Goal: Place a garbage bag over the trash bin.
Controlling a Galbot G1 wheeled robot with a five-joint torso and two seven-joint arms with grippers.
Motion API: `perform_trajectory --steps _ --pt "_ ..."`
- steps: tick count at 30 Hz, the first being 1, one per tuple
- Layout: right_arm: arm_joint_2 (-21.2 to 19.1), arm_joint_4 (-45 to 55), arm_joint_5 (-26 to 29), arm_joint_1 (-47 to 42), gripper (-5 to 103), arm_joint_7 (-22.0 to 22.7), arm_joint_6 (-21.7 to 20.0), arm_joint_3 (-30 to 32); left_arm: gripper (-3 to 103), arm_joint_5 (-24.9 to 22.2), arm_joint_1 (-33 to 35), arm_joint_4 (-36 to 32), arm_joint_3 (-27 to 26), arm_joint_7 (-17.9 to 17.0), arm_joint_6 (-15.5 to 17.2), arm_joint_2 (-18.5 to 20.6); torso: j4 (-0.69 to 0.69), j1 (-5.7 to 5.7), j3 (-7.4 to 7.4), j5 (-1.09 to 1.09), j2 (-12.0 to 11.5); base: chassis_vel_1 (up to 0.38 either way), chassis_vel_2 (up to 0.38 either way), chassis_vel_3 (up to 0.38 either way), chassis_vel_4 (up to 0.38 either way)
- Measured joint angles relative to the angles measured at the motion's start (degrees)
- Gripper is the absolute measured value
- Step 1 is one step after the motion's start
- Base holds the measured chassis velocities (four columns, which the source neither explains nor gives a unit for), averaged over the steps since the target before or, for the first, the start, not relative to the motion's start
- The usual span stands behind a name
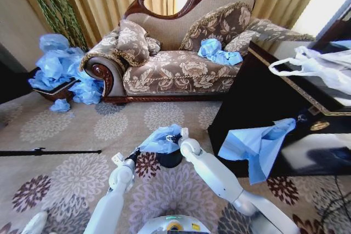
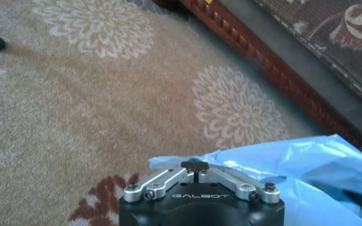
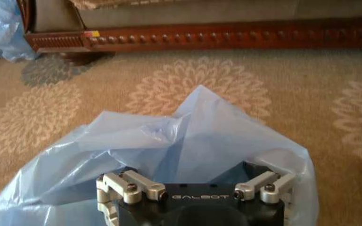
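Observation:
The light blue garbage bag (image 1: 160, 138) is bunched over the top of the small black trash bin (image 1: 171, 160), which stands on the flowered carpet just ahead of me. My left gripper (image 1: 132, 160) is to the bin's left, shut on the bag's edge (image 2: 168, 162), fingertips (image 2: 195, 165) pressed together. My right gripper (image 1: 177, 137) is above the bin's right rim. Its fingers (image 3: 113, 181) are spread open with the bag (image 3: 187, 136) around them.
A patterned sofa (image 1: 175, 64) stands behind the bin, with blue bags piled at its left end (image 1: 63, 69) and on its seat (image 1: 218, 52). A dark cabinet (image 1: 258, 97) at right carries a hanging blue bag (image 1: 258, 143) and a white bag (image 1: 323, 67). A black rod (image 1: 49, 151) lies left.

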Motion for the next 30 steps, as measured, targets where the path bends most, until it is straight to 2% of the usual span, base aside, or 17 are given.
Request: perform_trajectory --steps 15,30 --pt "0.6 0.2 -3.0 1.2 100 -0.1 0.8 0.3 0 1.9 0.6 0.2 0.6 1.6 -0.6 -0.7 -0.02 0.0 0.0 0.0 0.0 0.0 0.0 0.0 0.0" --pt "5.1 -8.7 -6.6 7.0 100 -3.0 3.4 -0.2 0 4.8 1.1 0.2 1.4 4.0 -2.7 -1.6 -0.01 0.0 0.0 -0.01 0.0 0.0 0.0 0.0 0.0"
